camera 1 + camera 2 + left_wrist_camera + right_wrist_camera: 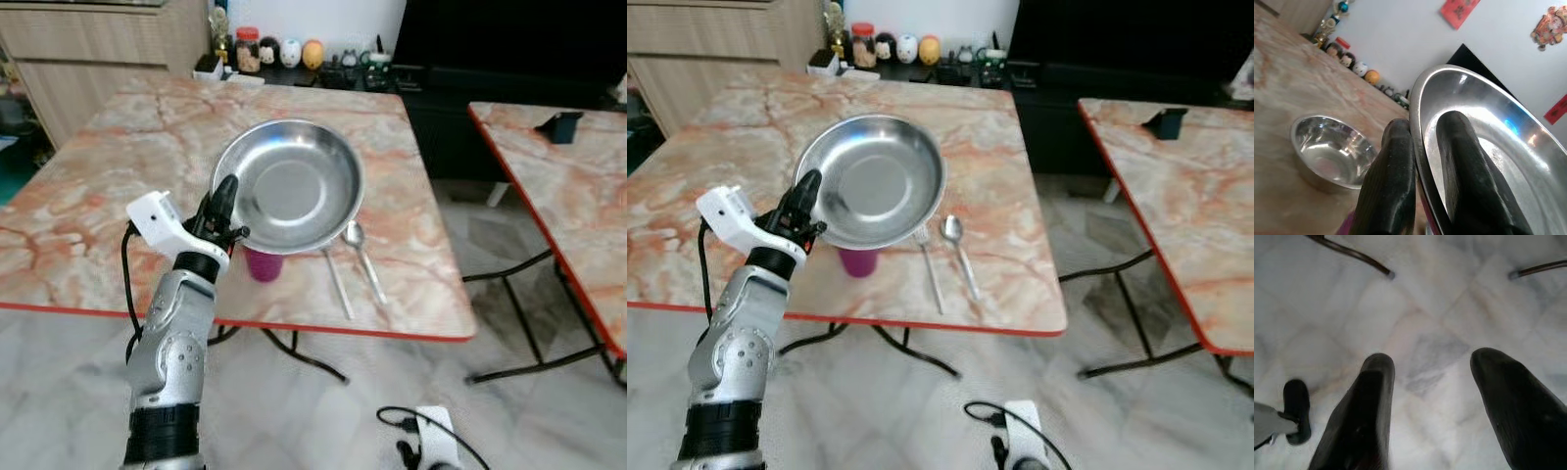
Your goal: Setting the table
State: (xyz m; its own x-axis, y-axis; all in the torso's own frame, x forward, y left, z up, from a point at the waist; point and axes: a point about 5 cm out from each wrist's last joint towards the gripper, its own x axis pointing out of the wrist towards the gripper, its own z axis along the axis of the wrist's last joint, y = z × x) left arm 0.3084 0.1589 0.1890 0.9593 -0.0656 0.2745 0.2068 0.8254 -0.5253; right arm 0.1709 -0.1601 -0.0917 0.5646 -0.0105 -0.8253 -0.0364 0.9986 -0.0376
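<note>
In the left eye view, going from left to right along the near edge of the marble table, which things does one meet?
Left pincer gripping the steel plate's rim → steel plate → fork → spoon. The magenta cup under the plate is omitted.

Home dining room: marble-top tables [118, 186]

The plate [291, 186] hangs above the table [118, 157]. Right of the plate lie a fork [338, 284] and spoon [362, 255]; below its near edge, seemingly a cup [263, 264]; behind it, jars [279, 51].
</note>
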